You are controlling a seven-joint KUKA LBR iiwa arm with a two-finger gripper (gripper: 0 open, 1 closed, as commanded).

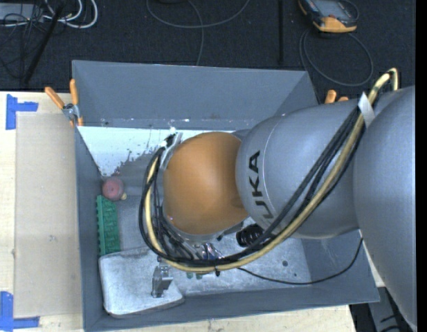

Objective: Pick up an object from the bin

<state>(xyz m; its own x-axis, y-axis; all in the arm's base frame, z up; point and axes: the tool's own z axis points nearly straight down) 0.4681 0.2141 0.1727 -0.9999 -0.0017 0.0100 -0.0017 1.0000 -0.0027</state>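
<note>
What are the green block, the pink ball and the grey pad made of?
The green block looks like hard plastic, ridged in rows. The pink ball may be rubber or foam, dull-looking. The grey pad seems soft cloth or sponge, fuzzy and speckled.

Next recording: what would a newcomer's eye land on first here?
The big grey arm with its orange cover spreads over the bin's middle and right. Its gripper is over a pale flat pad in the near-left corner. Along the left wall lie a green ridged block and a small pink ball.
</note>
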